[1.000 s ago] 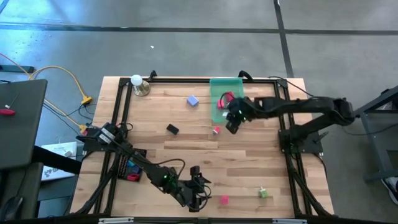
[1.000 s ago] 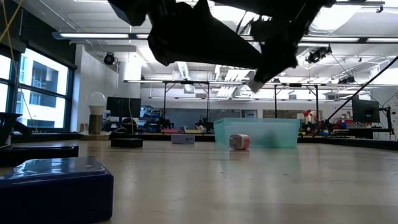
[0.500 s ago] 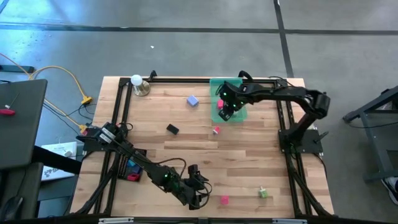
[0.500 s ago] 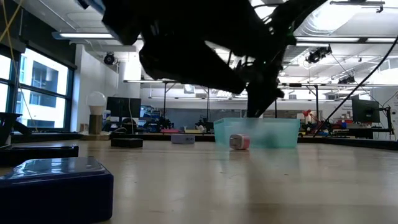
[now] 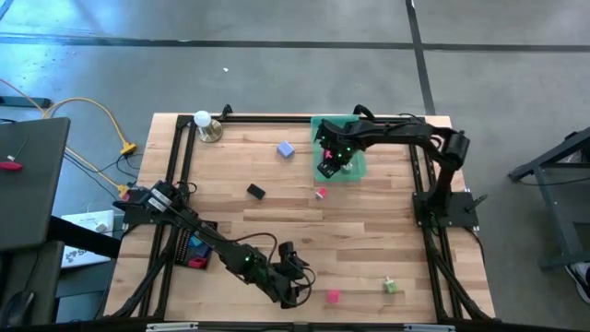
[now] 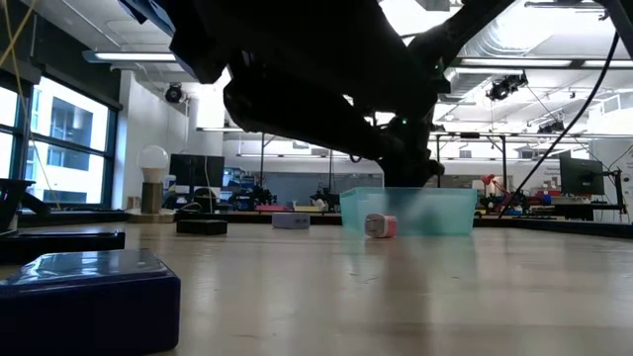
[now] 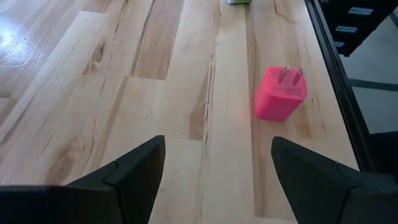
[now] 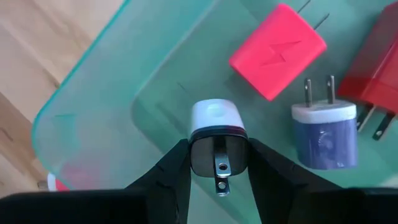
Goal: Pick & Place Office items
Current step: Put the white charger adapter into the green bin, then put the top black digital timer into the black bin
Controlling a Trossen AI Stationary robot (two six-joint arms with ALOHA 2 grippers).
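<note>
Teal tray (image 6: 435,212), pink-white block (image 6: 381,225) in front

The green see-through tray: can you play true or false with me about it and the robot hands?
1. The right gripper holds a black and white plug block over the translucent green tray. True.
2. The tray is empty. False: a red block with a lightning mark, a purple and white plug and a dark red plug lie in it.
3. The left gripper is open, with a pink plug block on the wooden table ahead of it. True.
4. The left gripper squeezes the pink block. False: it does not touch it.
</note>
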